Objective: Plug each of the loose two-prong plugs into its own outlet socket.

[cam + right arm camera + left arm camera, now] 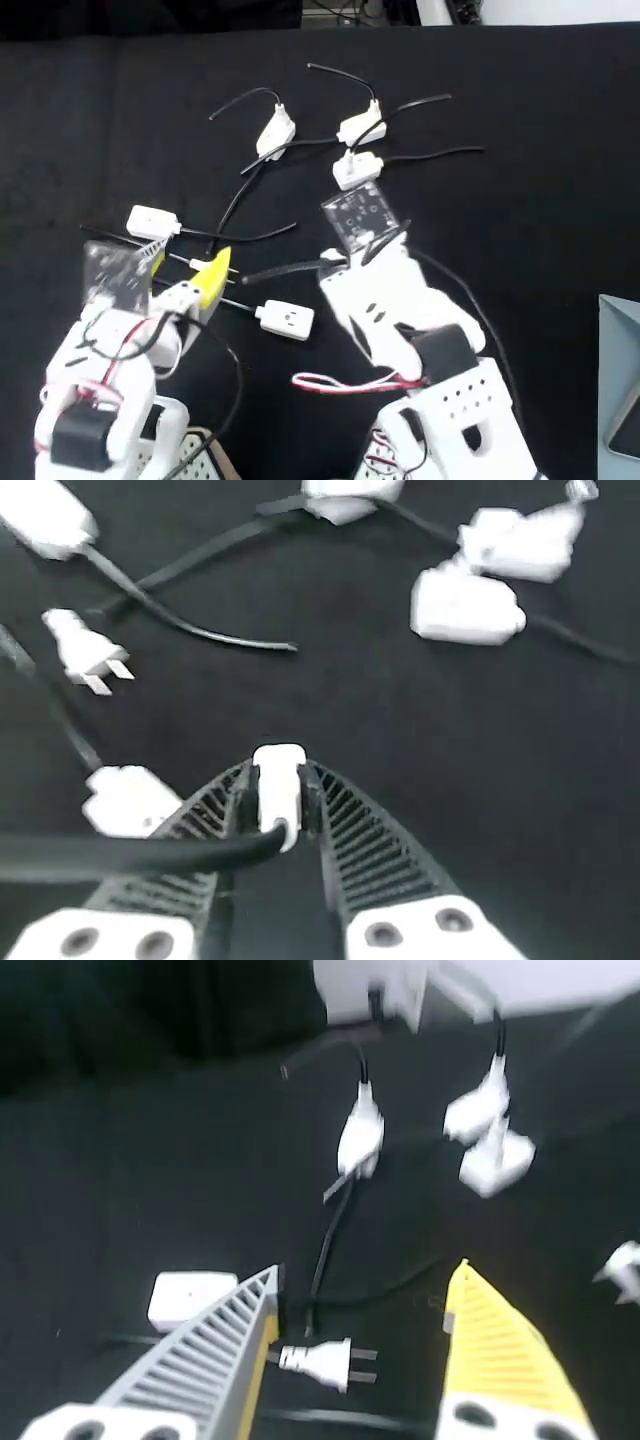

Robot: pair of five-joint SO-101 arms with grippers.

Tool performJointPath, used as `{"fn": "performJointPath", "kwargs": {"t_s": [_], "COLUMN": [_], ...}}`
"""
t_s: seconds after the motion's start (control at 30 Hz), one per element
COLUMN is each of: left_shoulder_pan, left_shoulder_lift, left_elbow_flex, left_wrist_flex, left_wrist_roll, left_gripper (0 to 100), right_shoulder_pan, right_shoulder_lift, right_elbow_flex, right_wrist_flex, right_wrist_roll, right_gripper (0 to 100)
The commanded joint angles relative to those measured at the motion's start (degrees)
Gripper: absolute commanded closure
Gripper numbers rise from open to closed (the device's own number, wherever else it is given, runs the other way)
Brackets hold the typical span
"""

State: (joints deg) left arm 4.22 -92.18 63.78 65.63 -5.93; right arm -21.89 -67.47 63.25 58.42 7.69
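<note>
My left gripper point(355, 1310) stands open low over the black table, one finger grey and one yellow. A loose white two-prong plug point(320, 1363) lies on the cloth between those fingers, untouched; it is also by the yellow finger in the high view point(200, 265). A white outlet socket point(190, 1295) lies just beyond the grey finger. My right gripper point(278, 780) is shut on a second white plug point(278, 792), whose black cable runs off sideways. In the high view that held plug point(333, 262) is mid-table. Another white socket point(285, 319) lies between the two arms.
Three more white plug-and-socket pieces with black cables lie at the far middle of the table point(275, 130), point(362, 125), point(355, 168). Black cables cross the cloth between them and the arms. A grey object point(620, 380) sits at the right edge.
</note>
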Motion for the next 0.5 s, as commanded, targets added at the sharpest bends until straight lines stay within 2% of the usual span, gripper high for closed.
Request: {"fn": "performJointPath", "kwargs": {"t_s": [0.0, 0.2, 0.37, 0.47], "left_shoulder_pan": [-0.4, 4.8, 12.9, 18.1], "left_shoulder_lift": [11.2, 23.4, 25.8, 28.2], "left_elbow_flex": [-4.6, -6.0, -5.8, -5.8], "left_wrist_flex": [0.2, 0.2, 0.2, 0.2], "left_wrist_roll": [-5.1, -18.7, -20.7, -20.7], "left_gripper": [73, 73, 73, 73], "right_shoulder_pan": [7.2, 15.7, 25.9, 29.7], "right_shoulder_lift": [-0.7, -0.7, -0.7, -0.7], "right_elbow_flex": [3.3, 8.2, 8.5, 8.7], "right_wrist_flex": [-5.0, -10.2, -10.1, -10.1], "right_wrist_roll": [-0.6, -0.4, 1.6, 2.5], "right_gripper": [98.7, 98.7, 98.7, 98.7]}}
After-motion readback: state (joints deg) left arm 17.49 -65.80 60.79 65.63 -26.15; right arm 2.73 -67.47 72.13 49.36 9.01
